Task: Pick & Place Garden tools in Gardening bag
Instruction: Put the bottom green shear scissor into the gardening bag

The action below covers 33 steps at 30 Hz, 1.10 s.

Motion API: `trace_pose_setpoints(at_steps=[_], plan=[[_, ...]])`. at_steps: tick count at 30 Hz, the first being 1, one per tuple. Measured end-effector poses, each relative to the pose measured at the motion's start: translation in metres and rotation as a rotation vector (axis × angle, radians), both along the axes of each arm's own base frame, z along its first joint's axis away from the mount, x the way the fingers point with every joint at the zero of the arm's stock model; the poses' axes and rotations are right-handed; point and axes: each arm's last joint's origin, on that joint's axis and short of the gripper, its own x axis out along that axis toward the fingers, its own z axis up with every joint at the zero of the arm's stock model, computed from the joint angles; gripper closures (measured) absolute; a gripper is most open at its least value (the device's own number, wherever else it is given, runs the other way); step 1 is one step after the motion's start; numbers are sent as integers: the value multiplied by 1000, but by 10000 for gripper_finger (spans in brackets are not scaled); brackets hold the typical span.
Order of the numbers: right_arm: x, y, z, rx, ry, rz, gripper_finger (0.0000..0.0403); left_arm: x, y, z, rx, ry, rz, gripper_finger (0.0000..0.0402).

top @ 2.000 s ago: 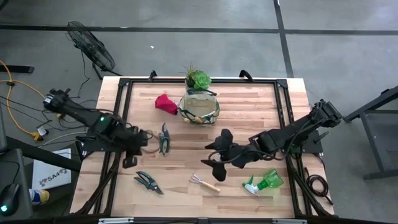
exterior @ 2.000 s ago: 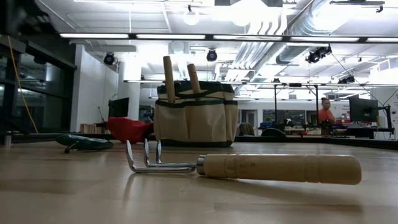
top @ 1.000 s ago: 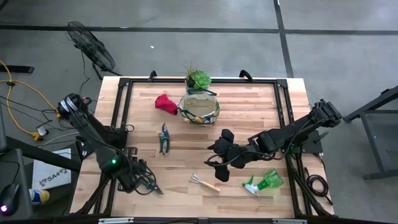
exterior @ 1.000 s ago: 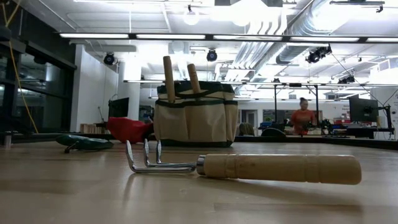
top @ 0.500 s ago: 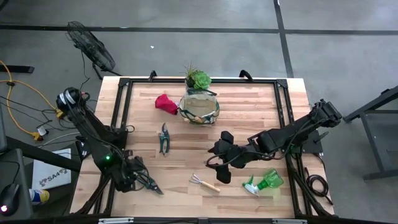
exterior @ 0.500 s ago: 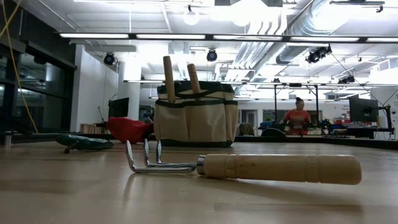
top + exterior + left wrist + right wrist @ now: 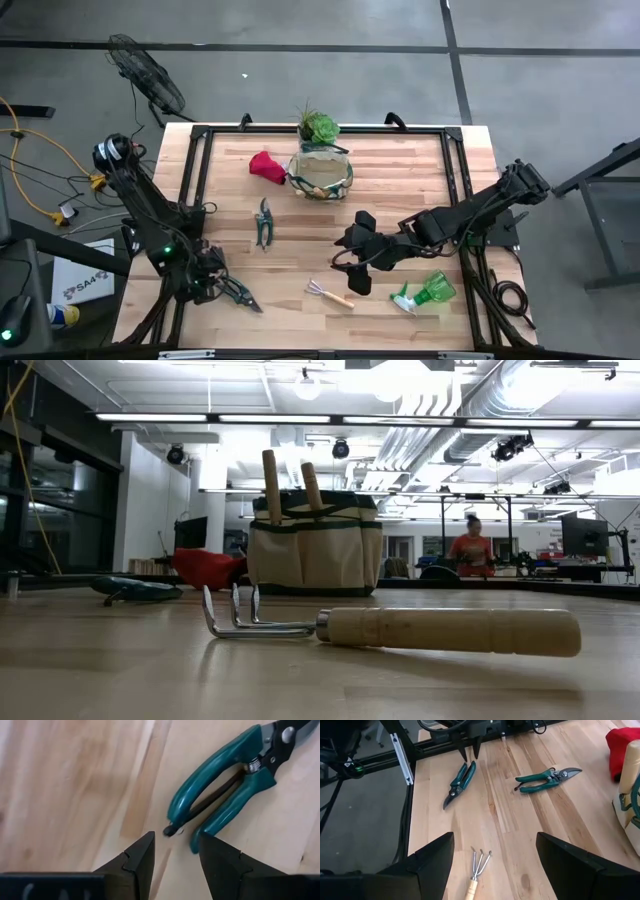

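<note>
Low in the left part of the high view, the left gripper (image 7: 213, 283) sits just at the handle ends of a pair of teal-handled pruning shears (image 7: 238, 293), which lie flat on the tabletop (image 7: 400, 170) with the blades pointing toward the lower edge of the frame. Seen from the left wrist, those shears (image 7: 230, 785) stretch from the centre to the upper right, and the gripper's two dark fingers (image 7: 135, 860) stand apart at the bottom, one on each side of the handle tips (nothing is between them, and they hold nothing).

A second pair of shears (image 7: 263, 222) lies above and right of the first, toward the middle of the tabletop. Near the top centre stands the gardening bag (image 7: 320, 175), with the red glove (image 7: 266, 166) touching its left side and a green succulent (image 7: 319, 127) right behind it. From the low view the bag (image 7: 314, 550) shows two wooden handles (image 7: 271, 485) sticking up out of it.

The right gripper (image 7: 345, 262) hangs over the middle of the tabletop with its fingers spread wide and empty. Below it lies the small hand rake (image 7: 329, 293), and to the right of that the green spray bottle (image 7: 426, 293) rests on its side. No brand or writing can be read on any tool.
</note>
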Motion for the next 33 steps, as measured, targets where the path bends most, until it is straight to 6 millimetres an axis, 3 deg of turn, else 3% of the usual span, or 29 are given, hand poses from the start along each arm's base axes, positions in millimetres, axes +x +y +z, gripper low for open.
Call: trace_pose_setpoints(at_steps=[7,18,33], plan=[[0,0,0,4,0,-3,128,-1,3,-13,-26,-28,4,256],[1,-3,0,4,-1,-21,128,0,4,-13,3,-61,2,262],[7,-16,0,17,6,-41,128,-1,3,-13,-5,-43,-27,361]])
